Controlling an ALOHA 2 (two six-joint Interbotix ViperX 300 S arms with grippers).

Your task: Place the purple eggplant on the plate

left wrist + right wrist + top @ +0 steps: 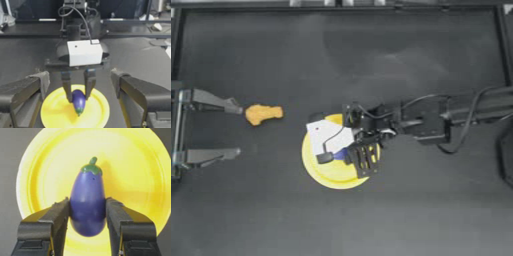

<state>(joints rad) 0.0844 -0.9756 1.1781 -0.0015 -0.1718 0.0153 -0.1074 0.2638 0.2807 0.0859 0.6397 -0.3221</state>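
Note:
My right gripper (346, 156) reaches in from the right and is shut on the purple eggplant (87, 203), its dark fingers (113, 211) pressing both sides of the thick end. The eggplant's green stem end points away from the wrist. It is over the middle of the yellow plate (133, 178). In the left wrist view the eggplant (78, 101) tilts stem-down at the plate (55, 112); I cannot tell whether it touches. From above, the arm hides most of the eggplant (342, 155) and part of the plate (328, 176). My left gripper (235, 131) stands open at the far left.
An orange-yellow lumpy nugget (263, 113) lies on the dark table just beyond the left gripper's upper finger, well left of the plate. The right arm and its cable (465, 112) stretch across the table's right half.

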